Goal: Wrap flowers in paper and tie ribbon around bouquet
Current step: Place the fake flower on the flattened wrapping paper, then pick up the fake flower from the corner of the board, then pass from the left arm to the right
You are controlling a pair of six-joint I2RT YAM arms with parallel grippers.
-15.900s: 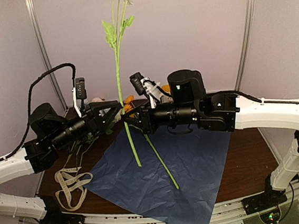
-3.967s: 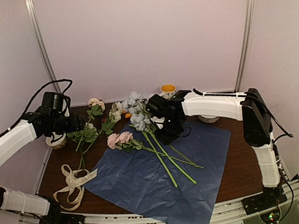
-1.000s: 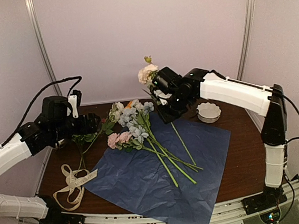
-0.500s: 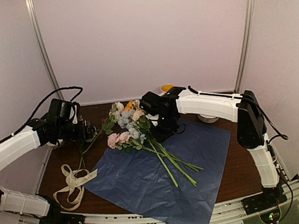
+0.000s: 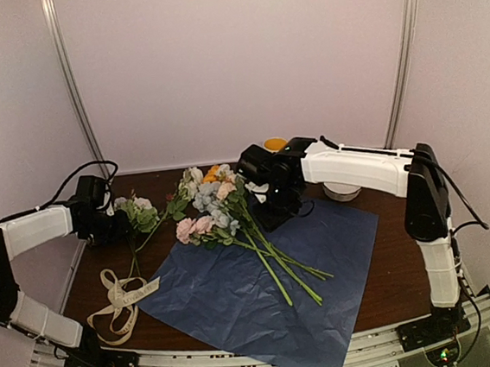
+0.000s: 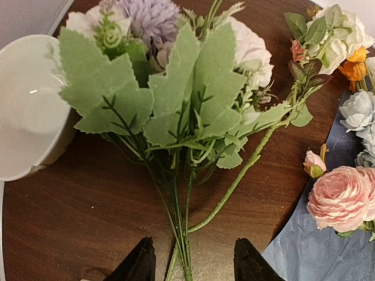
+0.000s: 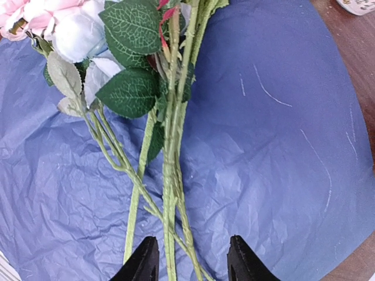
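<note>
White cup (image 6: 29, 105) beside the flowers (image 6: 176, 111); white bowl (image 5: 343, 193) beside the paper (image 5: 266, 307)

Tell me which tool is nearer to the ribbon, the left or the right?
Left. The left tool is at the loose flowers just beyond the ribbon. The right tool is over the stems on the paper, farther across the table.

I see pale lilac walls (image 5: 241, 54), 2 silver corner strips (image 5: 68, 79) at 11 and 1 o'clock, and a dark wooden surface (image 5: 401, 272).
</note>
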